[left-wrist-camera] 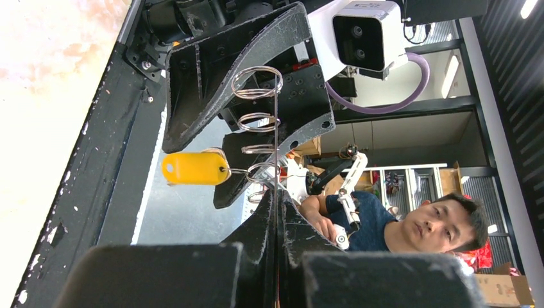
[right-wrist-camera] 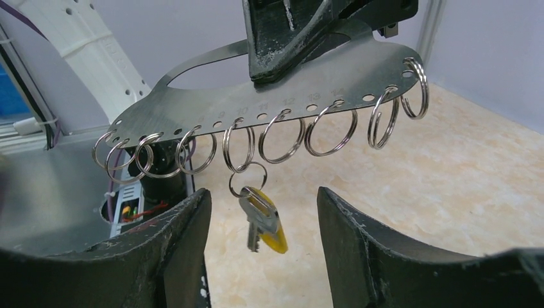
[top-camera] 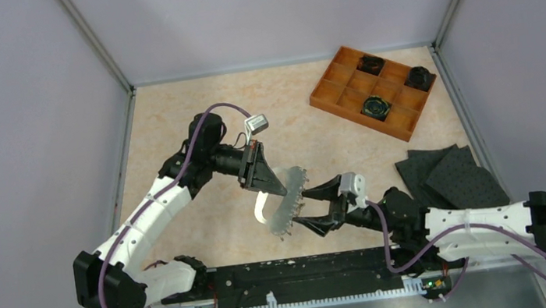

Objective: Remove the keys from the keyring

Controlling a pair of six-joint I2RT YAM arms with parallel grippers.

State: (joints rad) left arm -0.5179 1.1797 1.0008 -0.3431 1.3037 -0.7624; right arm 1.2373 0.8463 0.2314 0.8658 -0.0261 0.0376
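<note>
My left fingers point(top-camera: 265, 177) are pressed together on the keyring point(top-camera: 291, 199), a flat grey metal plate that I hold up off the worktop point(top-camera: 187, 117). I grip it by its plain edge, so the pierced edge faces my other arm. My left wrist camera sees the plate edge-on, as a thin line running up from between the two closed fingertips. A row of split rings point(right-wrist-camera: 282, 136) hangs from the holes along the lower edge, growing larger toward one end, and faint numbers are stamped beside the holes. The keys point(right-wrist-camera: 262, 218) dangle from a small ring linked through one of the middle rings. They are a silver-grey key with a yellow tag lying just behind it, hanging free and tilted a little. My right fingers point(top-camera: 306, 208) are spread wide, one on each side of the keys. They touch neither the keys nor the plate, and their tips sit just below the row of rings. From above, the plate lies between my two arms near the middle of the worktop, with its toothed edge turned toward the right fingers. Well away at the far right corner sits an orange tray point(top-camera: 343, 106) with dark round pieces in three of its compartments. Two dark mats point(top-camera: 449, 175) lie overlapped near my right arm.
</note>
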